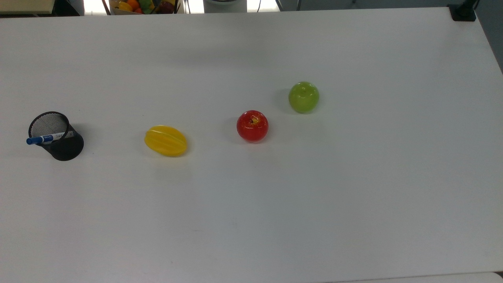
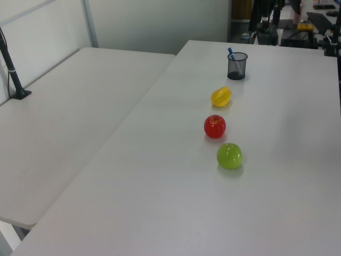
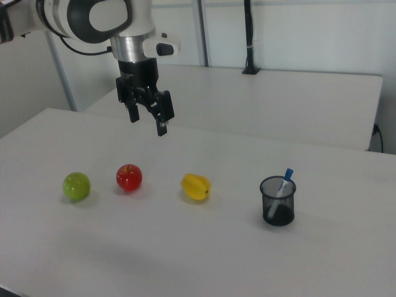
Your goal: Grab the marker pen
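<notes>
My gripper (image 3: 147,119) hung in the air above the white table (image 3: 204,247), well clear of everything on it, with its two fingers (image 3: 162,124) spread apart and holding nothing. In the right view it sat high over the gap between the red apple (image 3: 129,177) and the yellow star fruit (image 3: 195,187). The marker pen (image 3: 284,183) stood tilted inside a black mesh cup (image 3: 278,201), its blue cap poking up above the rim and leaning toward the right view's right. In the top view the marker pen (image 1: 45,138) lay across the mouth of the cup (image 1: 57,136), with its blue cap jutting past the rim toward the top view's left. In the left view the cup (image 2: 237,65) stood at the far end of the row, with the pen (image 2: 231,53) sticking out of it. Four things formed a loose line on the table: the green apple (image 1: 303,97), then the red apple (image 1: 252,125) near it, then the star fruit (image 1: 166,140), and finally the cup, set well apart from the fruit. A second table (image 2: 64,122) stood alongside, carrying a black post (image 2: 11,64) on a base.
</notes>
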Robot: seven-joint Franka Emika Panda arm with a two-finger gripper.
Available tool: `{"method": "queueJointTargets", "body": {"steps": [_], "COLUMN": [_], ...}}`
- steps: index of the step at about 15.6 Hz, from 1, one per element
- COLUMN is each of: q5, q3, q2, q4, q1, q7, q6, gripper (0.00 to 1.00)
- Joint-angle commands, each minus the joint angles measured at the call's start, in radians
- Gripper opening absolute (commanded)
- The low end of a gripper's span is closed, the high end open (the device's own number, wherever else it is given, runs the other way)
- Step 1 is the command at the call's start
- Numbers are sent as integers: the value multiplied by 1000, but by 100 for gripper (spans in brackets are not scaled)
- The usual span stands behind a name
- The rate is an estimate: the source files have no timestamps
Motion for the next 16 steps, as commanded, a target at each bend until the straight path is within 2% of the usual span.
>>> {"method": "queueJointTargets", "body": {"steps": [1, 5, 9, 14, 16], "q5": [0, 4, 102, 80, 44], "q3": [-16, -13, -36, -39, -54], "q2": [-21, -34, -63, -55, -44], "q4": [-7, -19, -21, -27, -36], "q1": [4, 4, -36, -27, -35], "q7": [-19, 10, 1, 1, 3], "q6": [0, 0, 1, 27, 140], "gripper": [100, 100, 100, 100, 100]}}
